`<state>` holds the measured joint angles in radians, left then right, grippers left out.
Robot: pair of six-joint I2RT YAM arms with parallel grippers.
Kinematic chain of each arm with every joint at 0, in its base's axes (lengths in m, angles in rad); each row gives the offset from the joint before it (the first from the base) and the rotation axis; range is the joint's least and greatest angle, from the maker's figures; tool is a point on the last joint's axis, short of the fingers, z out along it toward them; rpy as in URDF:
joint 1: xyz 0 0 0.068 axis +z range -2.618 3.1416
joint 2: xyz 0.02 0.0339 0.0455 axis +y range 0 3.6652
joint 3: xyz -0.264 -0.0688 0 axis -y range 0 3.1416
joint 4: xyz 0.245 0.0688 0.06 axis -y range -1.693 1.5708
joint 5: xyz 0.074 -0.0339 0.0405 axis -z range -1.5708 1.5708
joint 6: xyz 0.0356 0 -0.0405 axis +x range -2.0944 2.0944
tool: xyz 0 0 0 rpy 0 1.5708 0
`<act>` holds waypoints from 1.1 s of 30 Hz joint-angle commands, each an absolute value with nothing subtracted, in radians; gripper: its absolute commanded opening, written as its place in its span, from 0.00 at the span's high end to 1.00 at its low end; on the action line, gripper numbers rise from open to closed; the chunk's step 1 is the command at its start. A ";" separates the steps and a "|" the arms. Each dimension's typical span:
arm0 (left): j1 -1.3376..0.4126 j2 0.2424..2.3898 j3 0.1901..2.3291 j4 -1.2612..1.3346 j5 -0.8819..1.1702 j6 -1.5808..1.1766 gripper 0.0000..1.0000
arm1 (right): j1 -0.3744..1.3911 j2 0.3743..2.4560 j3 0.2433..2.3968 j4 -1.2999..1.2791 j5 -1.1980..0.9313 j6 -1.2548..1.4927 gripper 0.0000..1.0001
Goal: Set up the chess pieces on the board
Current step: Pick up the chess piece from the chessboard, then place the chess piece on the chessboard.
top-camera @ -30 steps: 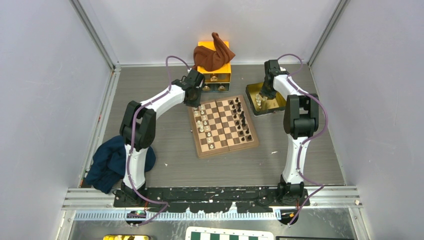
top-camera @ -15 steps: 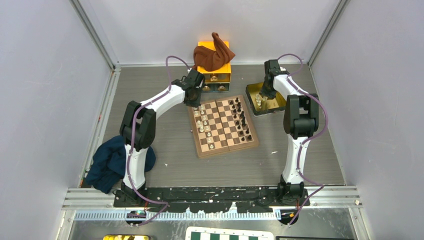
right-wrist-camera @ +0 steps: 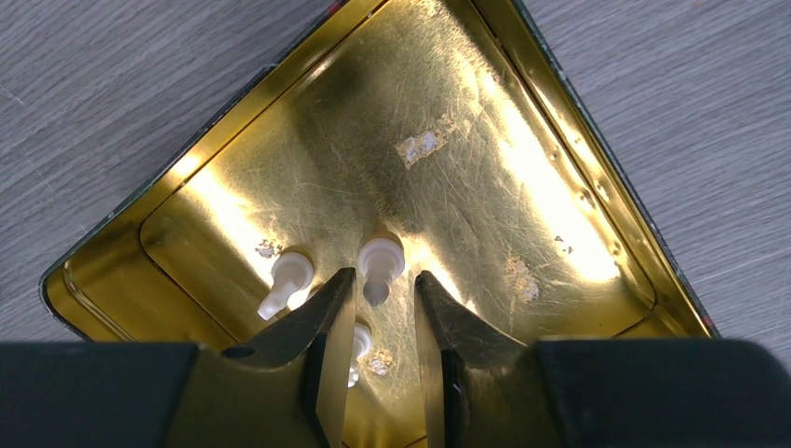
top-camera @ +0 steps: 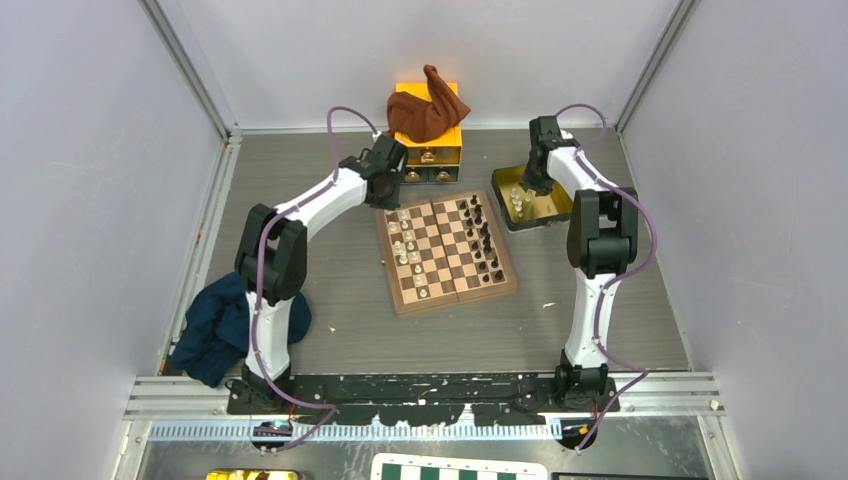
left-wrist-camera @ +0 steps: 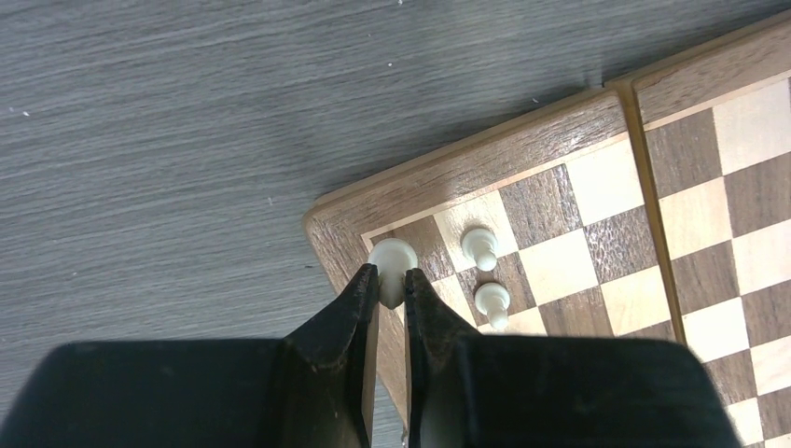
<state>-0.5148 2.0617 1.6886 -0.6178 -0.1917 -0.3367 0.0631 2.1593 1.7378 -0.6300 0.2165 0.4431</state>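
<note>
The left gripper [left-wrist-camera: 389,280] is seen pinched shut on a cream-white piece [left-wrist-camera: 393,259] at the 11 o'clock corner of the board [left-wrist-camera: 522,140]. Compared with a second ago, its jaws have been drawn tighter and it has been shifted slightly toward 10 o'clock in the top view. Two cream pawns [left-wrist-camera: 479,247] are stood just beside it, toward 3 o'clock. The right gripper [right-wrist-camera: 384,285] is unchanged. It is held partly open over the gold tin [right-wrist-camera: 522,159], with a cream piece [right-wrist-camera: 380,261] lying unclamped between its fingers.
</note>
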 commanded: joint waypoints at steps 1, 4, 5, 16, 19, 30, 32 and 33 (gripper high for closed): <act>-0.508 1.970 1.714 -0.582 -0.222 -0.330 1.00 | 0.060 2.075 1.773 -0.636 0.238 0.433 0.64; -0.508 1.947 1.708 -0.581 -0.227 -0.327 1.00 | 0.061 2.062 1.770 -0.639 0.239 0.433 0.64; -0.508 1.939 1.704 -0.580 -0.227 -0.327 1.00 | 0.060 2.060 1.768 -0.641 0.241 0.433 0.64; -0.508 1.820 1.613 -0.635 -0.205 -0.371 1.00 | 0.062 2.009 1.717 -0.636 0.249 0.438 0.65; -0.509 1.777 1.567 -0.639 -0.183 -0.387 1.00 | 0.062 1.996 1.694 -0.628 0.249 0.439 0.65; -0.561 1.677 1.484 -0.651 -0.155 -0.429 1.00 | 0.065 1.956 1.623 -0.605 0.248 0.443 0.64; -0.576 1.675 1.476 -0.650 -0.155 -0.432 1.00 | 0.064 1.950 1.611 -0.599 0.248 0.446 0.64; -0.583 1.675 1.471 -0.647 -0.157 -0.434 1.00 | 0.065 1.947 1.605 -0.596 0.248 0.445 0.64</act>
